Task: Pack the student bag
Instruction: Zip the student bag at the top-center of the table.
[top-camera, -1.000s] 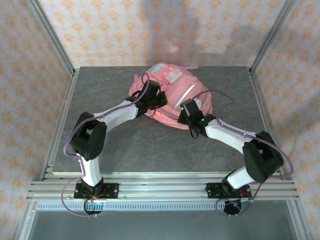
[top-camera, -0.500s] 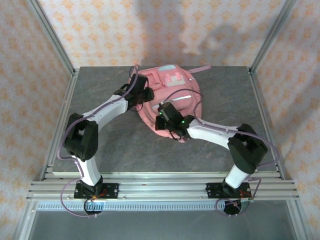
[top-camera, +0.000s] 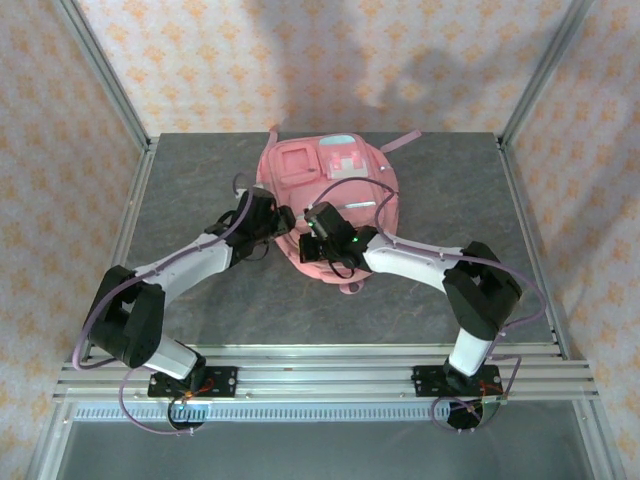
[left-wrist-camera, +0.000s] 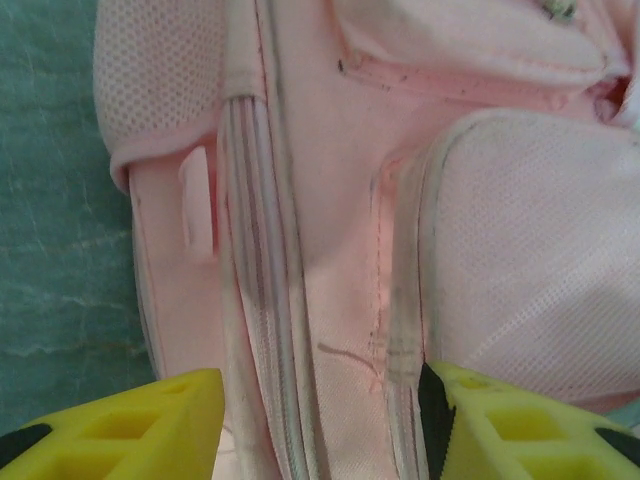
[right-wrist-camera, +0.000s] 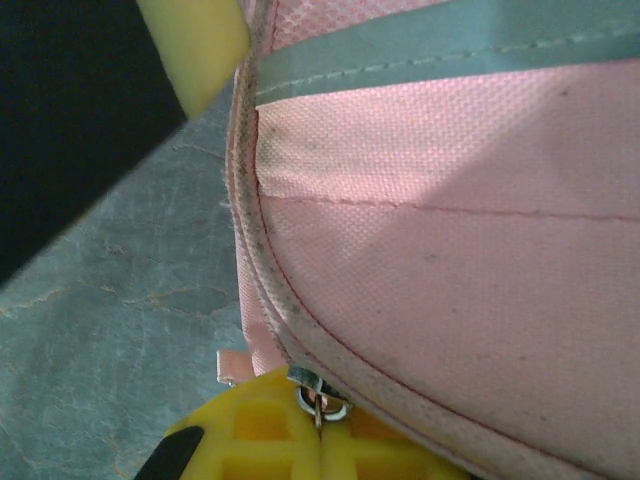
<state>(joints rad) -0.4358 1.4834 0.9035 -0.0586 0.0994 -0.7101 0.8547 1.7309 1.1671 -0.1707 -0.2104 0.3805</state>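
Left wrist view: left gripper jaws parted astride a piped seam of the pink woven student bag; right wrist view: right gripper pinched closed, metal zip ring touching it.

You have open bench on the left and right of the student bag, plus a wide strip on its near side. The bag's far edge sits close to the back rim, so it's tight there. The left hand and right hand crowd the bag's near-left edge, just beside each other. Frame posts slant up at the far corners.
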